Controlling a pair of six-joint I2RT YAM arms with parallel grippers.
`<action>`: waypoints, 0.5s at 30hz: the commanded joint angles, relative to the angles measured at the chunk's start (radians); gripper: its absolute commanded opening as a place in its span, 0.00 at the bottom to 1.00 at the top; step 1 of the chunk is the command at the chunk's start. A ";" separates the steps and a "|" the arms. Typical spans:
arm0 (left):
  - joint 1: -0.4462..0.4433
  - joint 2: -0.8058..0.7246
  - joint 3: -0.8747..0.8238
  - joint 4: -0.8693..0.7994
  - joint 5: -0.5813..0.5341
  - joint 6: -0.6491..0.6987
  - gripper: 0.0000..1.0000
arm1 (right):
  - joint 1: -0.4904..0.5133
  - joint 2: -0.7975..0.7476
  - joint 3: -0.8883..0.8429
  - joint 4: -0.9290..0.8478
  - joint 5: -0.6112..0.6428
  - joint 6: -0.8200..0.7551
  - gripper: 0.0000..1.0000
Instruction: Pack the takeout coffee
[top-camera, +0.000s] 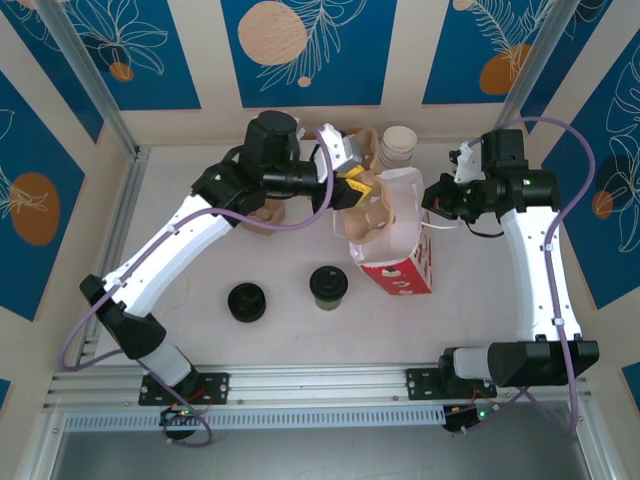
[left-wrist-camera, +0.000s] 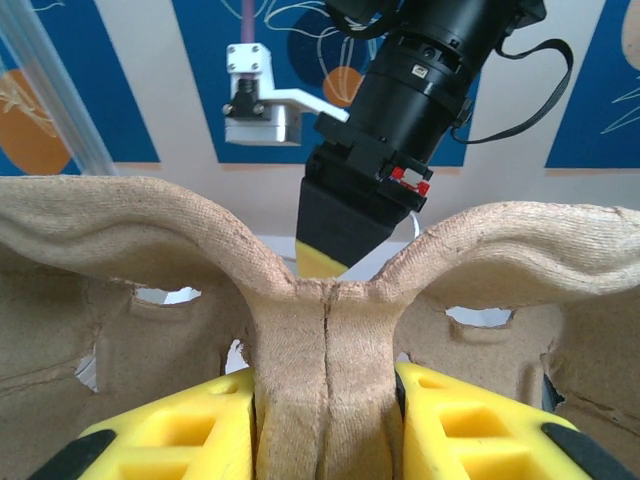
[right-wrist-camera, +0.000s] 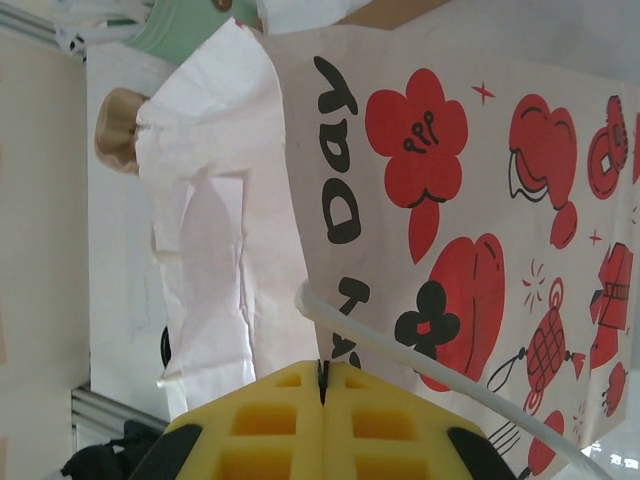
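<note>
- The counter (top-camera: 300, 340) in front of me is a pale, plain surface, walled on three sides, with a metal rail along its near edge.
- The red-and-white bag (top-camera: 400, 270) stands on its base right of the middle. I place everything else from it.
- The takeout coffee (top-camera: 327, 285) sits upright just left of the bag's foot, near it but apart, black lid on.
- A loose black lid (top-camera: 247, 301) lies flat further left of the bag, beyond the coffee and apart from it.
- A stack of white cups (top-camera: 398, 146) stands behind the bag, by the far wall.
- A tan pulp piece (top-camera: 268, 216) lies left of the bag and further back, partly under my left arm. I cannot tell its shape.
</note>
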 joint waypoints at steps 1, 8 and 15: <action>-0.031 0.036 0.050 -0.024 0.066 -0.012 0.33 | 0.002 -0.027 0.011 -0.049 -0.058 -0.053 0.00; -0.047 0.110 0.088 -0.098 0.146 -0.022 0.33 | 0.015 -0.045 -0.004 -0.041 -0.084 -0.098 0.00; -0.048 0.182 0.162 -0.249 0.201 0.030 0.32 | 0.033 -0.044 -0.007 -0.029 -0.103 -0.108 0.00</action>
